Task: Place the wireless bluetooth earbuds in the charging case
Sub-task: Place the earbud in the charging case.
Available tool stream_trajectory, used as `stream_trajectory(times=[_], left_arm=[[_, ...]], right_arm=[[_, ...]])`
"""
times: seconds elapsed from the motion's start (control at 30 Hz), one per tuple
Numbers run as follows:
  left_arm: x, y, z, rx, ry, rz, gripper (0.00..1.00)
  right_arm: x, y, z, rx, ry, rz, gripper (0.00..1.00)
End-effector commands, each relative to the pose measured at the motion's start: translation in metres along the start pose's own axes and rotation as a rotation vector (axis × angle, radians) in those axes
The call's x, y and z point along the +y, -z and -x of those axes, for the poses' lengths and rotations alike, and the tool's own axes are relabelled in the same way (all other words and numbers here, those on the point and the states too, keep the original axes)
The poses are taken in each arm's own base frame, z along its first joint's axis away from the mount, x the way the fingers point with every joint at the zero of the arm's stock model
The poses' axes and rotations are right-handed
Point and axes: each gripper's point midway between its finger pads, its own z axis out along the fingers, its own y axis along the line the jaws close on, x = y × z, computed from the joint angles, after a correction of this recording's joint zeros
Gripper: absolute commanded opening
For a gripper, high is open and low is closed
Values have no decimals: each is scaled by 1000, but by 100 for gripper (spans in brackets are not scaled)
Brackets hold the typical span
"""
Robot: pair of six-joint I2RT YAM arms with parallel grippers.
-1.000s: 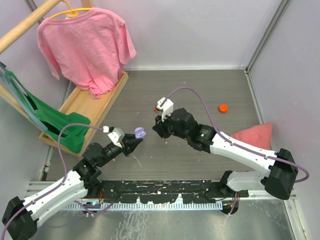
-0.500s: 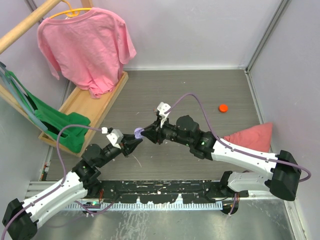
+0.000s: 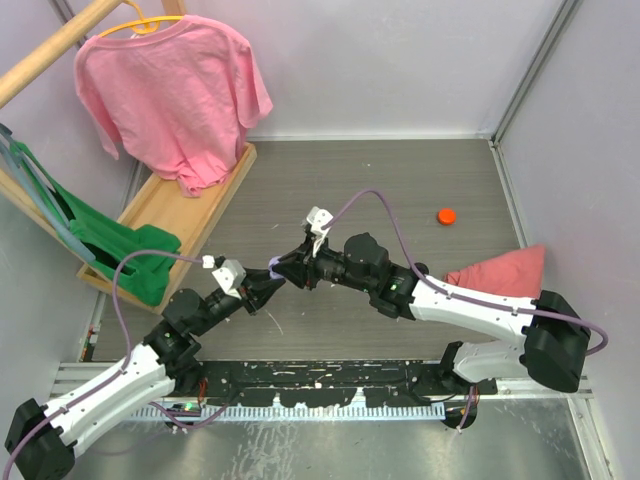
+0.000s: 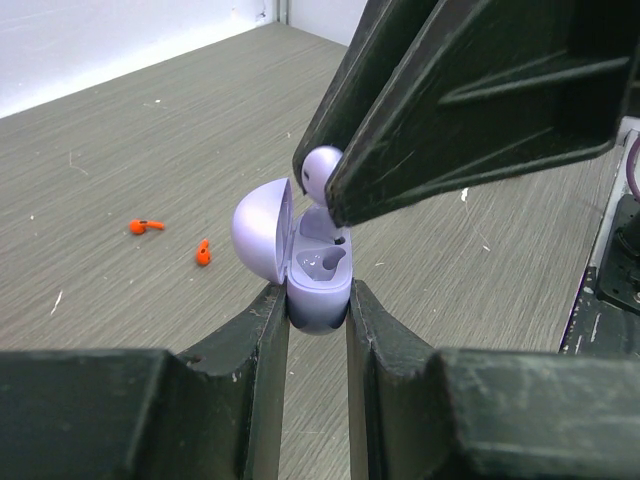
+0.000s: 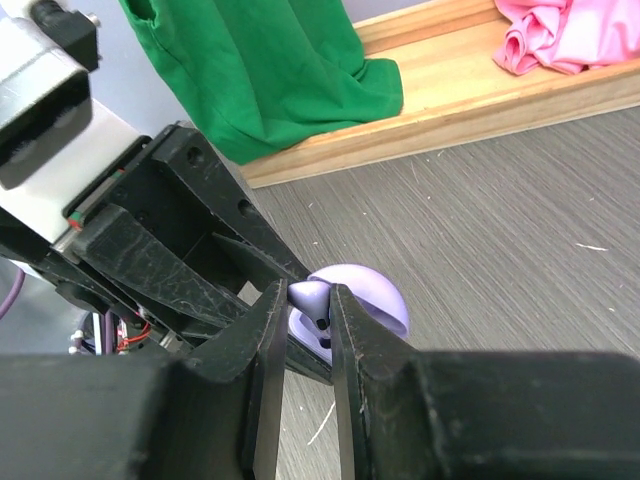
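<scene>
**Holding an earbud over the open case**

Clamping the lilac charging case (image 4: 318, 295) by its base between the left fingers (image 4: 255, 340), lid swung open to the left. Pinching a lilac earbud (image 4: 320, 165) in the closed right fingers (image 5: 268, 330), just above the case's wells. Showing, farther off on the grey counter (image 4: 120, 130), two small orange earbuds (image 4: 146, 226).

the charging case (image 4: 262, 235) and the earbud (image 4: 320, 168) look like smooth lilac plastic with a soft sheen. the left gripper (image 4: 318, 295) and right gripper (image 5: 308, 300) have matt black plastic fingers, scuffed with fine scratches. the table (image 3: 400, 190) is matt grey with a wood grain, the shirt (image 3: 170, 90) is soft pink cloth, and the tray (image 3: 168, 205) is bare pale wood.
</scene>
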Motion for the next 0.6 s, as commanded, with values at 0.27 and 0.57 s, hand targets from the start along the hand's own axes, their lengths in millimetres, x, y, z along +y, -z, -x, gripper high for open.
stream_trajectory(times=[0.27,0.57], left_arm=[[-3,-1,24,-94,-24,-14,4],[-3,0,24,-96,-23,-14,4]], right_arm=[[7,-4,10,-39,-16,27,23],[8,-4,3,16,-32,29,25]])
